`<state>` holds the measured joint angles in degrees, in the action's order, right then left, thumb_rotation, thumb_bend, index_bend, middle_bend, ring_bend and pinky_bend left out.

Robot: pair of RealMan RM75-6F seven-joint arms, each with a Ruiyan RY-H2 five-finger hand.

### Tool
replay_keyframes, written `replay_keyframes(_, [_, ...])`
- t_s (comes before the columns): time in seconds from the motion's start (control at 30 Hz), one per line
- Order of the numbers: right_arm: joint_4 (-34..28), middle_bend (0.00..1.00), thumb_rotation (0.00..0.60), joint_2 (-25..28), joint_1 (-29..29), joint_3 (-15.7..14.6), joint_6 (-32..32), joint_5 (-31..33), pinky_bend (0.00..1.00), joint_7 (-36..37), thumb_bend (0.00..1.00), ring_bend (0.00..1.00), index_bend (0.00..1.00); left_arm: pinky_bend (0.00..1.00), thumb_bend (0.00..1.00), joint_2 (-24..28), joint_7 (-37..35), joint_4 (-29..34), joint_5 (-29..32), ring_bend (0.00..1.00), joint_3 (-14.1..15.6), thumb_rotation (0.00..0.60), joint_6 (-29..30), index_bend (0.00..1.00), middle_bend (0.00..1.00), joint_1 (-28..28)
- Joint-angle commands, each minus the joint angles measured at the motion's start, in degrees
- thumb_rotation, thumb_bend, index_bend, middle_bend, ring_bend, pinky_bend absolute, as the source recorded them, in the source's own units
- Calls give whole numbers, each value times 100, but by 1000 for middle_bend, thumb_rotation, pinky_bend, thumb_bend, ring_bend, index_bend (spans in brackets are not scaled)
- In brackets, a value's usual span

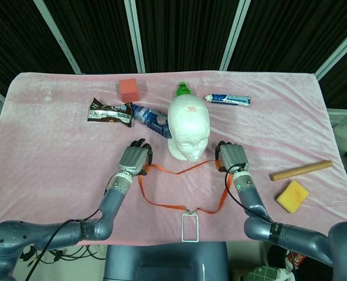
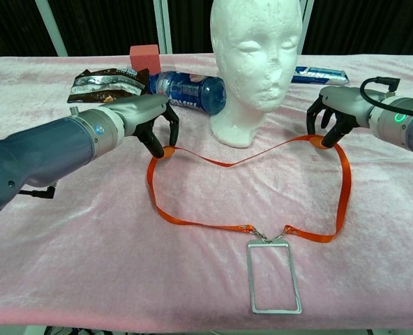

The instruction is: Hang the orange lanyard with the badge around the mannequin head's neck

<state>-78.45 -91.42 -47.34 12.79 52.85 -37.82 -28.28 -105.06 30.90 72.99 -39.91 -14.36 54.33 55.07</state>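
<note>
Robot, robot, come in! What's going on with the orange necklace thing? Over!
Left hand and right hand each pinch the orange lanyard. Loop lies on the table before the mannequin head, not yet around it. Badge flat. Nothing in the way.

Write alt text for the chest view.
Two robot hands, left hand and right hand, each pinch an orange lanyard on pink cloth before a white mannequin head. Its strap sags between them; the clear badge holder lies nearest the camera.

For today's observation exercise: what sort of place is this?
Probably a robot test lab, not a home: a table draped in pink cloth, black curtains behind, unrelated props like a mannequin head and sponge.
</note>
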Motion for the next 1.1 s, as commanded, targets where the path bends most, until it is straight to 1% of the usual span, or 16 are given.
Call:
replay_keyframes(0.03, [-21, 276, 600, 19, 1, 3, 9, -5, 339, -1, 508, 304, 787, 118, 443, 5, -51, 27, -44, 63, -7, 600, -30, 604, 261, -16])
replay_keyframes(0.27, [-342, 276, 600, 241, 101, 56, 124, -137, 339, 154, 508, 306, 789, 118, 441, 184, -404, 289, -365, 63, 11, 600, -99, 605, 261, -149])
replay_keyframes(0.5, [-1038, 276, 600, 775, 434, 74, 374, -592, 339, 610, 508, 306, 795, 118, 439, 696, -942, 942, -1203, 63, 165, 600, 94, 605, 263, -461])
replay_keyframes(0.7, [-1658, 276, 600, 1300, 781, 87, 610, -979, 339, 1060, 510, 306, 796, 118, 434, 1215, -1302, 1574, -1647, 63, 252, 600, 76, 605, 264, -650])
replay_keyframes(0.9, [-2284, 277, 600, 1839, 1094, 170, 852, -1462, 339, 1558, 513, 308, 796, 118, 433, 1527, -1591, 1977, -2142, 63, 149, 600, 311, 608, 265, -754])
replay_keyframes(1.1, [-2784, 277, 600, 2279, 1254, 345, 1043, -1859, 339, 1906, 513, 308, 796, 118, 433, 1514, -2018, 1927, -2912, 63, 39, 600, 804, 615, 268, -840])
